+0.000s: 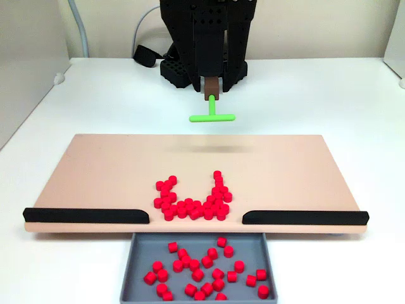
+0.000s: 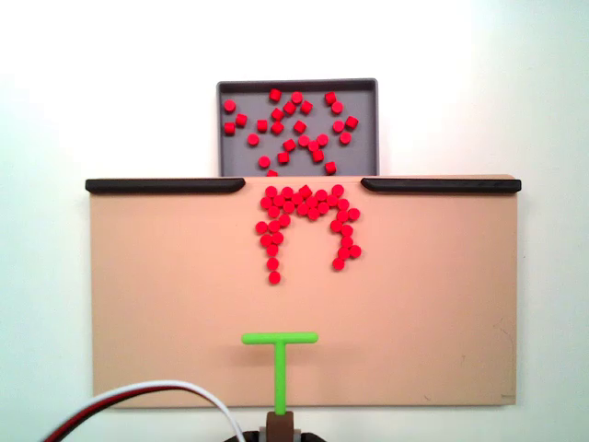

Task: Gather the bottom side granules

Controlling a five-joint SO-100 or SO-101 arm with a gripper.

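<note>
A white desk (image 1: 76,95) against a pale wall carries a tan board (image 1: 101,171) with two black rails (image 1: 85,215). The granules (image 1: 193,201) cluster at the rails' gap, more lying in the grey tray (image 1: 130,266). The fingers (image 1: 212,88) pinch a green T-bar (image 1: 212,116) stem.

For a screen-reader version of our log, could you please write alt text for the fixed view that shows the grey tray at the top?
Red granules cluster on a tan board at the gap between two black rails, with more already in the grey tray beyond. At the board's near edge, the pincer holds a green T-bar, well short of the pile.
</note>
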